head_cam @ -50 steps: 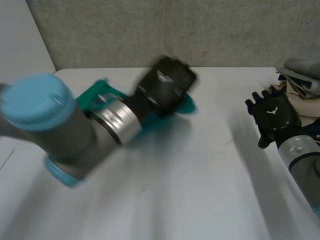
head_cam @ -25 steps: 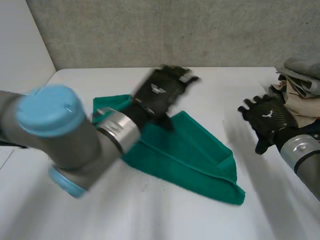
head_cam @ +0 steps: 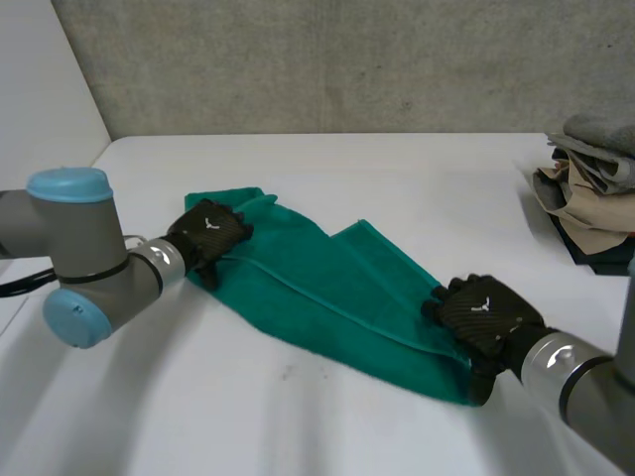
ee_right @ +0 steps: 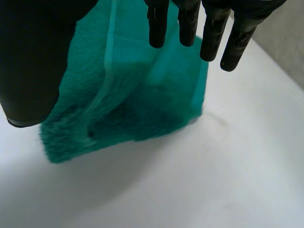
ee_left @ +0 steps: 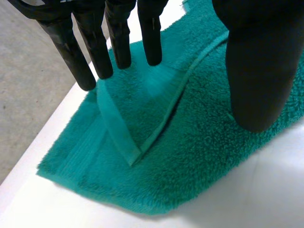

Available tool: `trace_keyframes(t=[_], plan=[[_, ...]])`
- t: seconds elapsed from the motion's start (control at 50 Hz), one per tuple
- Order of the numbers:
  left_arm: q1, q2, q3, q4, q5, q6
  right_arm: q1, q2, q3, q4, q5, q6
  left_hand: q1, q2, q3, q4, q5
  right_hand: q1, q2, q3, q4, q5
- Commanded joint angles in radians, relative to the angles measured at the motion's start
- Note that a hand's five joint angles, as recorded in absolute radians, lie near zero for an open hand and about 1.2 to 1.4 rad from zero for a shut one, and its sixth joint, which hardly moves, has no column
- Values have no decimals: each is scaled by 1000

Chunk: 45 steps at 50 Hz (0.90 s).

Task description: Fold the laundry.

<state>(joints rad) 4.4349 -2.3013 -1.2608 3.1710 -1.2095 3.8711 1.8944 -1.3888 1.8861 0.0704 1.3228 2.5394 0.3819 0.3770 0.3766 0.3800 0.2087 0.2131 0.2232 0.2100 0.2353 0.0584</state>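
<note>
Two hands at opposite ends of one green towel (head_cam: 327,288), long axis slanting across the counter (head_cam: 417,188) from far-left to near-right. Left hand (head_cam: 208,233) nearest the far-left end, fingers (ee_left: 118,38) straight and spread, tips at a turned-over corner. Right hand (head_cam: 486,315) over the near-right corner, fingers (ee_right: 188,19) straight, thumb apart, nothing pinched. Hidden under that palm: actual contact with cloth. Stacked clothes (head_cam: 595,159) cut off at the far-right edge.

A white table (head_cam: 298,416) carries a green towel (head_cam: 327,278) and, well apart, a heap of clothes (head_cam: 595,188).
</note>
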Motion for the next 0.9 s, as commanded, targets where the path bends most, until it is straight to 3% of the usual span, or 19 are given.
trace_keyframes(t=[0.02,0.14,0.22,0.24,0.34,0.52,0.7,0.9], plan=[[-14,-64,66,9,39,-10,32,73,48,-92,33,177,231,235,236,233,229,-39,-49,-36,-61,-58],[-22,-69,93,9,54,-13,68,93,65,-150,47,183,263,268,268,265,262,-39,-49,-36,-61,-58],[-42,-58,93,9,53,-24,68,116,67,-210,62,186,254,259,260,256,253,185,175,188,163,166],[-48,-55,93,9,53,-28,68,126,67,-222,70,186,251,256,257,253,250,273,263,276,251,253],[-58,-21,90,9,53,-62,68,146,53,-270,118,182,240,245,245,242,238,1181,1171,1184,1159,1162],[-85,-17,84,12,53,-150,77,-1,-5,-268,105,151,87,92,92,89,86,1183,1173,1186,1161,1163],[-120,-15,81,12,54,-251,195,-245,-90,-149,-17,62,64,68,69,65,62,1183,1173,1186,1161,1163],[-144,-46,90,15,57,-274,226,-325,-105,-113,-34,36,78,83,83,80,77,1183,1173,1186,1161,1163]])
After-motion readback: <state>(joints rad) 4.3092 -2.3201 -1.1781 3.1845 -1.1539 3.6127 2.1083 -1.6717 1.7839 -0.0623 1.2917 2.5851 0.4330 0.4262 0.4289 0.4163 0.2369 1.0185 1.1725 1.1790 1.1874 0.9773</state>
